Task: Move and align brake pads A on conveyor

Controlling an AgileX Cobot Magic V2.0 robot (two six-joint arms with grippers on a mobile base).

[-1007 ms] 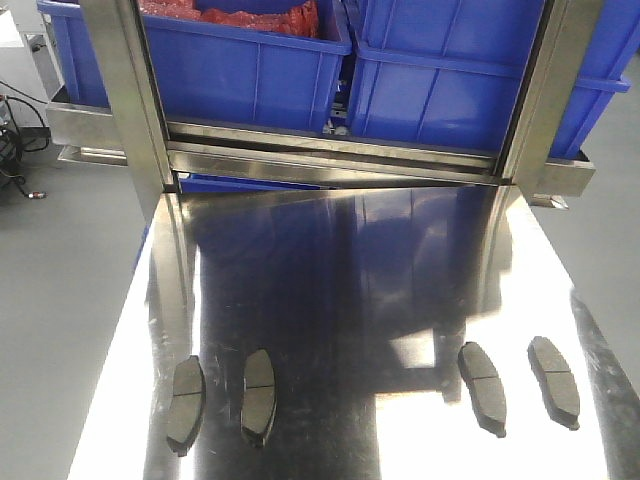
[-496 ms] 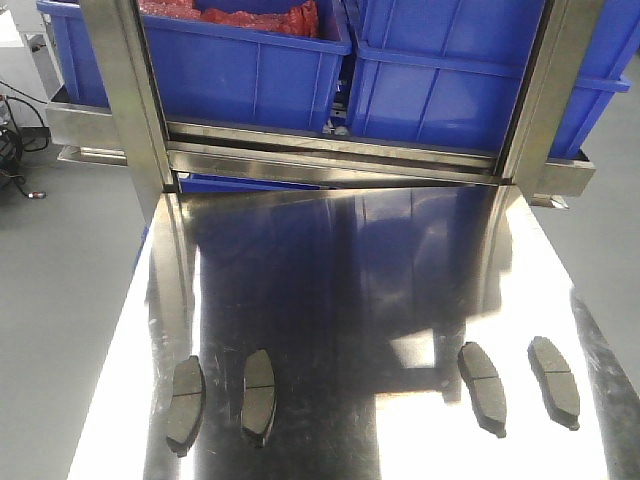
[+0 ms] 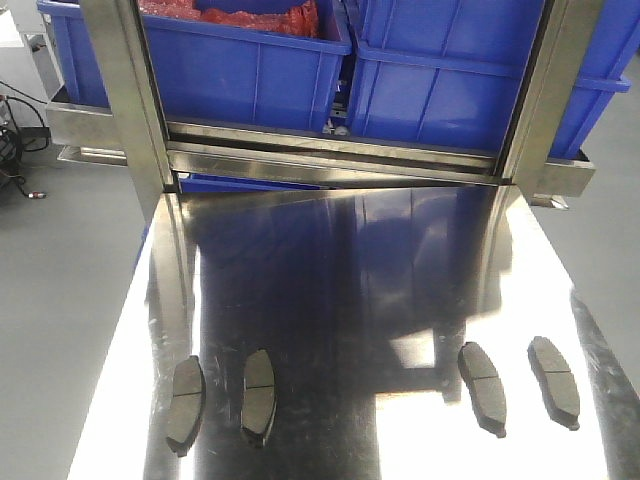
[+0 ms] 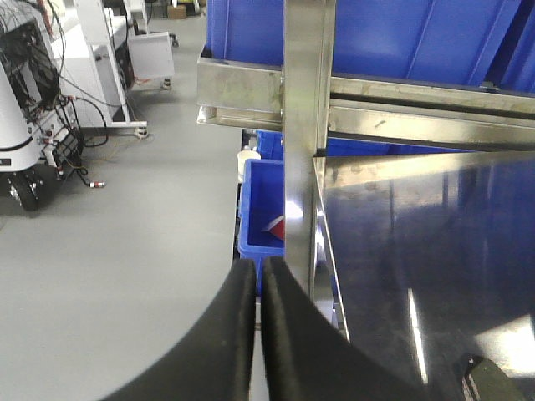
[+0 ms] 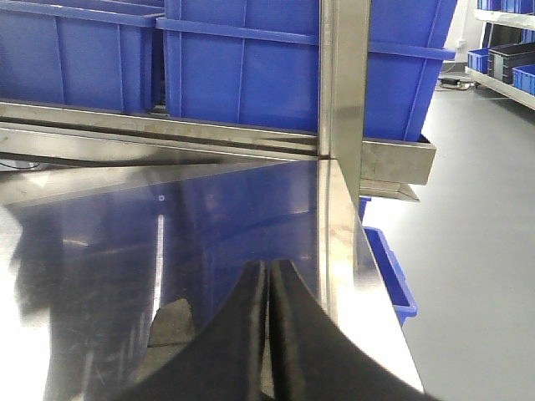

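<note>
Several dark grey brake pads lie on the shiny steel table (image 3: 330,300) near its front edge. Two are at the left (image 3: 185,405) (image 3: 258,397) and two at the right (image 3: 482,388) (image 3: 554,382), all lengthwise and roughly parallel. The conveyor is out of view. My left gripper (image 4: 259,264) is shut and empty, hanging over the table's left edge and the floor. A dark pad end (image 4: 489,380) peeks in at the lower right of that view. My right gripper (image 5: 267,266) is shut and empty above the table's right side, with one pad (image 5: 173,322) just left of its fingers.
Blue bins (image 3: 250,70) sit on a steel rack behind the table, held by two upright steel posts (image 3: 125,100) (image 3: 545,90). A small blue bin (image 4: 263,209) stands on the floor beside the left edge. Cabled equipment (image 4: 33,142) stands at the far left.
</note>
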